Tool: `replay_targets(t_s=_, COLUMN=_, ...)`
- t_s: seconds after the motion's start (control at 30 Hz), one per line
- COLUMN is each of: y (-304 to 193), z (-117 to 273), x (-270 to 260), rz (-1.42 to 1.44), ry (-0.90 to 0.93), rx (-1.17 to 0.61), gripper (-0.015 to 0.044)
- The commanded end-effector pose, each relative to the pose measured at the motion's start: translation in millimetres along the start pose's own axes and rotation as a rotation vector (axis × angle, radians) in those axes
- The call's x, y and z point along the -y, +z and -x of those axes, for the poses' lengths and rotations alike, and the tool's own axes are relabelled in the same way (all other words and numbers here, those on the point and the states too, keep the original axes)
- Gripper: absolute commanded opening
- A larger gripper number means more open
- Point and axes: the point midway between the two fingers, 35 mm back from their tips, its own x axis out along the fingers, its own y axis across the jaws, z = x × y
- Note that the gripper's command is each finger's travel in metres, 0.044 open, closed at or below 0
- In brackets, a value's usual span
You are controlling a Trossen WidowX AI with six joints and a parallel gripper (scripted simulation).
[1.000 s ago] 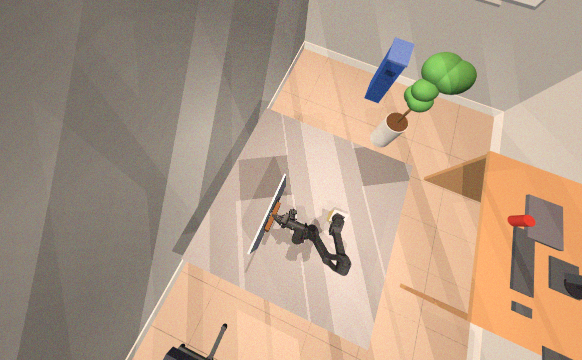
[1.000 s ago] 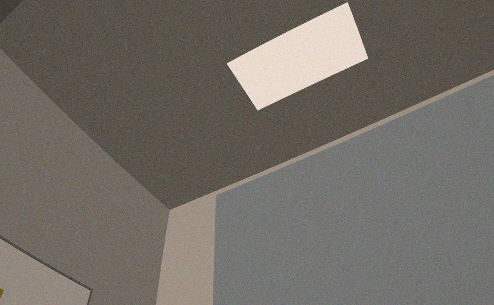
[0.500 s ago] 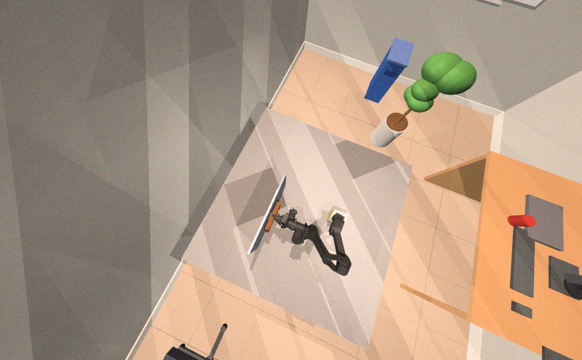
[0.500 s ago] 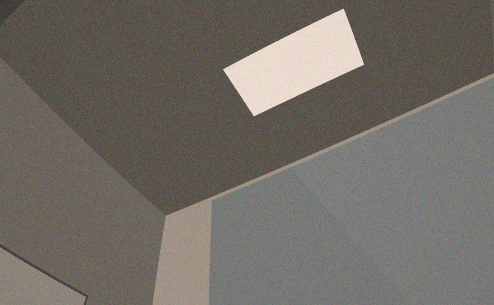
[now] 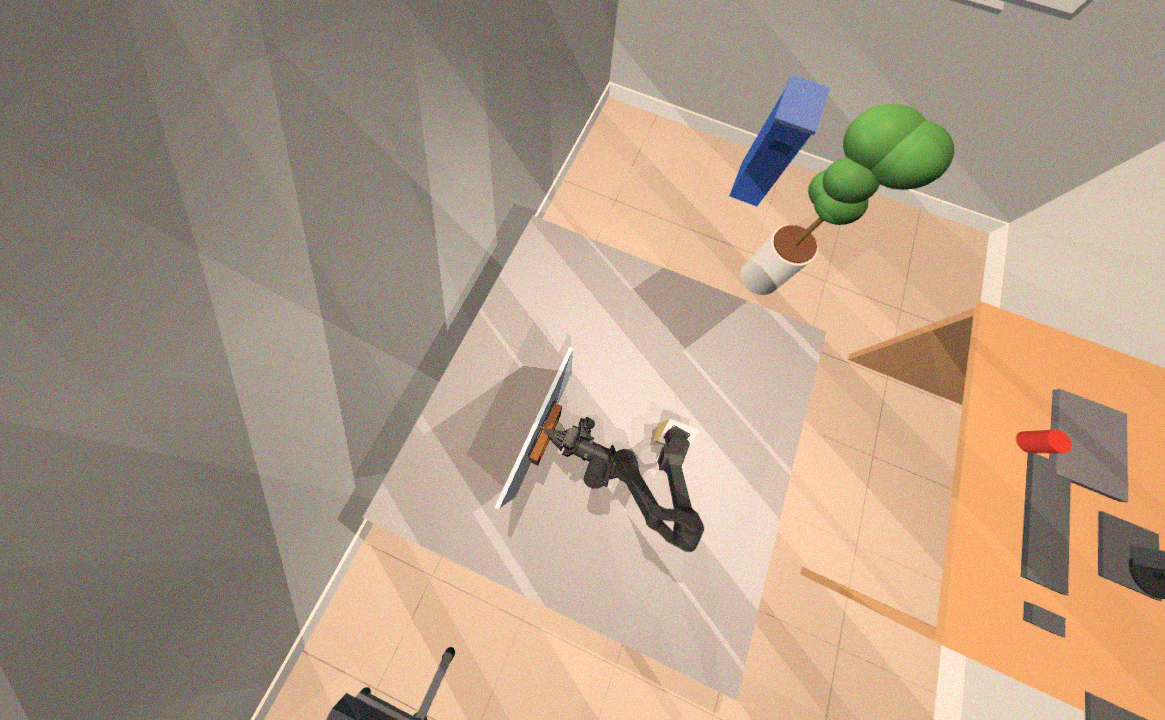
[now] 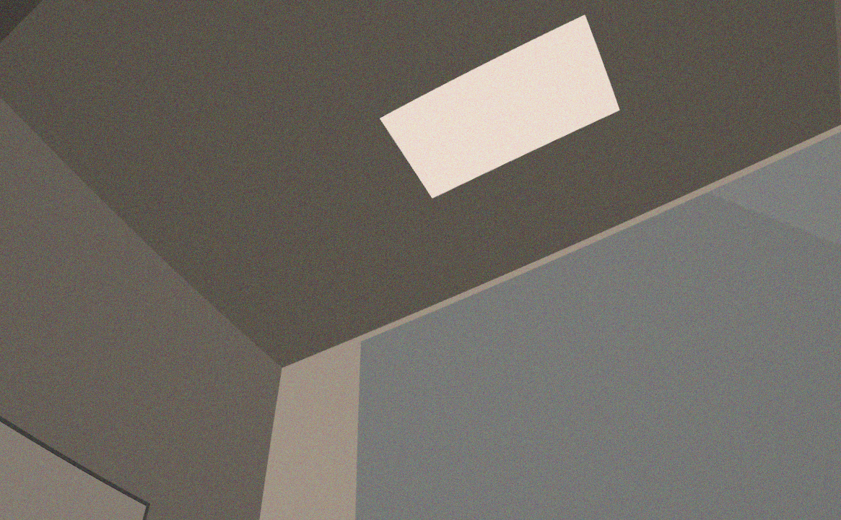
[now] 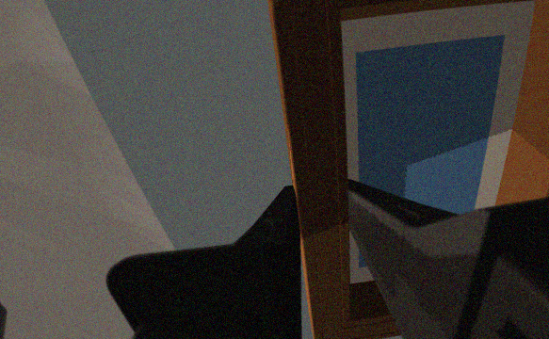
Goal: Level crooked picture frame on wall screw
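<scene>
The orange-brown wooden picture frame (image 5: pixel 537 452) (image 7: pixel 316 118) hangs on the front of an upright blue-grey wall panel (image 5: pixel 559 380) (image 7: pixel 175 118). It holds a blue picture with a pale border. My gripper (image 5: pixel 550 431) (image 7: pixel 322 188) is shut on one side rail of the frame, with one dark finger on the outer side and the other on the picture side. The rail leans in the wrist view, but I cannot tell from it whether the frame is level. The screw and the notched strip are hidden. The exterior view shows neither the frame nor the gripper.
The arm (image 5: pixel 626 470) reaches to the panel from its base, over a grey rug (image 5: pixel 747 376). A potted plant (image 5: pixel 794 244) and a blue cabinet (image 5: pixel 778 143) stand farther back. An orange desk (image 5: pixel 998 358) with a red cylinder (image 5: pixel 1042 441) is at the right.
</scene>
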Motion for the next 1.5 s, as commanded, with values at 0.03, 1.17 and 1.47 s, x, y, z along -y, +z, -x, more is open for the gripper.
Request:
replay_targets(t_s=0.03, y=0.0, z=0.0, x=-4.1, rz=0.003, ry=0.007, rx=0.001, gripper=0.0000)
replay_targets(t_s=1.17, y=0.0, z=0.0, x=-6.7, rz=0.004, ry=0.007, rx=0.001, gripper=0.0000)
replay_targets(t_s=1.47, y=0.0, z=0.0, x=-6.0, rz=0.003, ry=0.007, rx=0.001, gripper=0.0000)
